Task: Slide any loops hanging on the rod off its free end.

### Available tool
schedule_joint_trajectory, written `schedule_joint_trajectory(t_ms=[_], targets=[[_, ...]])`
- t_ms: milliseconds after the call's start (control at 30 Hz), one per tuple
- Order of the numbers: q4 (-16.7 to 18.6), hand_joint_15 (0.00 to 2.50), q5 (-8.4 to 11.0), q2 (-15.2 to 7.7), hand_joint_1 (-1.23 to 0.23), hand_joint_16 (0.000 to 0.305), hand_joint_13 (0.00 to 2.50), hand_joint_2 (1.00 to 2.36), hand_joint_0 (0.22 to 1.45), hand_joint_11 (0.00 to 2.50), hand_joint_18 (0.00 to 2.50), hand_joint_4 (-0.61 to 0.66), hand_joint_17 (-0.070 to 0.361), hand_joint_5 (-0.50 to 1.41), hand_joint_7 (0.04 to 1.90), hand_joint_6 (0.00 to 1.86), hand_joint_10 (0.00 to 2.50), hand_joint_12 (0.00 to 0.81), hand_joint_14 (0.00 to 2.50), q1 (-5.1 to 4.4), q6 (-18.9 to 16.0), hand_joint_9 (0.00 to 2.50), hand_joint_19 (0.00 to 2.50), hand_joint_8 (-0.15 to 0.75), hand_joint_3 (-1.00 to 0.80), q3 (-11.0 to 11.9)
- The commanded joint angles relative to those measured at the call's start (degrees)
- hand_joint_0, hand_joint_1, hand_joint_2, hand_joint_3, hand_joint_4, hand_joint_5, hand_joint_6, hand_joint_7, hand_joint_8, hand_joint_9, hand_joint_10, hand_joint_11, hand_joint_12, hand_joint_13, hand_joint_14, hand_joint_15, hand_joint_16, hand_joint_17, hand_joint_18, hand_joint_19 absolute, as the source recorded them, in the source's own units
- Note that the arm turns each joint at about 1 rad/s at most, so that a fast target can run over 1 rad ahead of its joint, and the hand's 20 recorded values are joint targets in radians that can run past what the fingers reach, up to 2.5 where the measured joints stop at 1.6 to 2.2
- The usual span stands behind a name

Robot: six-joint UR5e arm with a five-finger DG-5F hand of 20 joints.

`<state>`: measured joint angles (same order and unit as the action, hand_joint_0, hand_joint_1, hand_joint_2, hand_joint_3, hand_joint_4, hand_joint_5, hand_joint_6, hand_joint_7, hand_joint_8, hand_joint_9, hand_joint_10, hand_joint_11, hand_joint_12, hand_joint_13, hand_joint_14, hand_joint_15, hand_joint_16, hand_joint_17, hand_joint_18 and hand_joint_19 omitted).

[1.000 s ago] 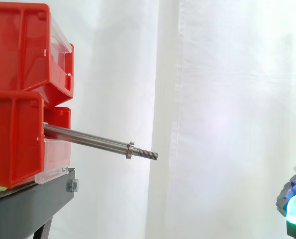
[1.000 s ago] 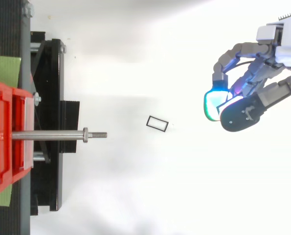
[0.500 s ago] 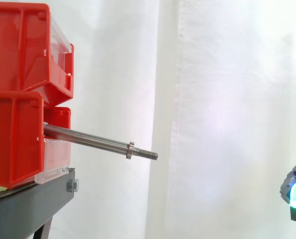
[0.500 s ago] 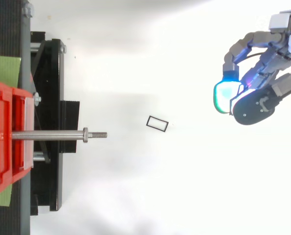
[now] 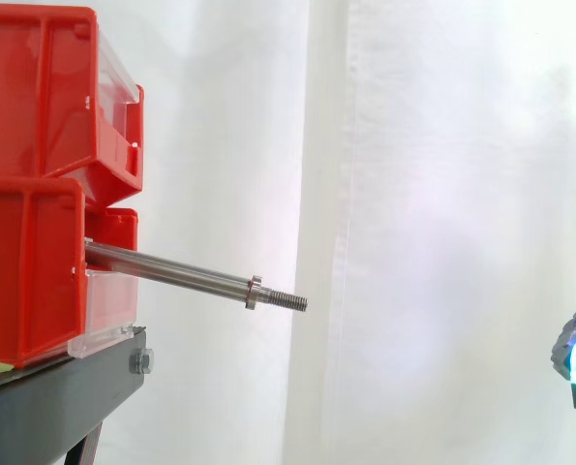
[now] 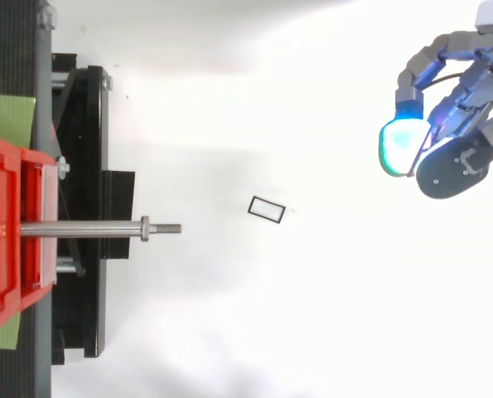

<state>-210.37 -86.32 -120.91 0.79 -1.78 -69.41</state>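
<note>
Rod (image 5: 171, 273): steel, jutting from the stacked red bins (image 5: 31, 262) at the left edge of the white surface (image 6: 312, 332), sloping slightly down to a nut and a threaded free end.
Loop (image 6: 267, 209): small, black, rectangular, lying flat near the middle of the surface, past the rod's free end and apart from it.
Hand (image 6: 453, 157): over the surface's upper right corner seen from above, well apart from rod and loop; whether it holds anything cannot be told.
Stand (image 5: 55, 402): black, under the bins.
</note>
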Motion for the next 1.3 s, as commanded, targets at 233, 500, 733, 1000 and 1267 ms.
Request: schedule_joint_trajectory(t_ms=[233, 500, 733, 1000, 1267], targets=[[-1.8, 0.18, -0.08, 0.0, -0.64, 0.043, 0.7, 1.0, 0.59, 0.31, 0.73, 0.06, 0.096, -0.13, 0.93, 0.9, 0.01, 0.325, 0.01, 0.35, 0.2, 0.94, 0.42, 0.263, -0.5, 1.1], [-1.7, 0.19, -0.08, 0.0, -0.76, 0.044, 0.69, 1.0, 0.64, 0.32, 0.72, 0.06, 0.098, -0.15, 0.9, 0.91, 0.01, 0.329, 0.01, 0.35, 0.2, 0.89, 0.42, 0.261, -0.44, 1.1], [-1.8, 0.18, -0.08, 0.1, -0.86, 0.043, 0.67, 1.0, 0.65, 0.32, 0.72, 0.09, 0.098, -0.16, 0.86, 0.91, 0.01, 0.332, 0.01, 0.53, 0.2, 0.86, 0.4, 0.255, -0.5, 1.3], [-1.8, 0.18, -0.08, 0.0, -0.62, 0.043, 0.69, 1.0, 0.58, 0.3, 0.72, 0.08, 0.098, -0.13, 0.9, 0.88, 0.01, 0.326, 0.01, 0.62, 0.1, 0.92, 0.43, 0.26, -0.5, 1.3], [-1.8, 0.2, -0.08, 0.0, -0.57, 0.043, 0.69, 1.0, 0.61, 0.3, 0.71, 0.05, 0.097, -0.12, 0.95, 0.87, 0.01, 0.327, 0.01, 0.35, 0.1, 0.95, 0.45, 0.268, -0.46, 1.2]])
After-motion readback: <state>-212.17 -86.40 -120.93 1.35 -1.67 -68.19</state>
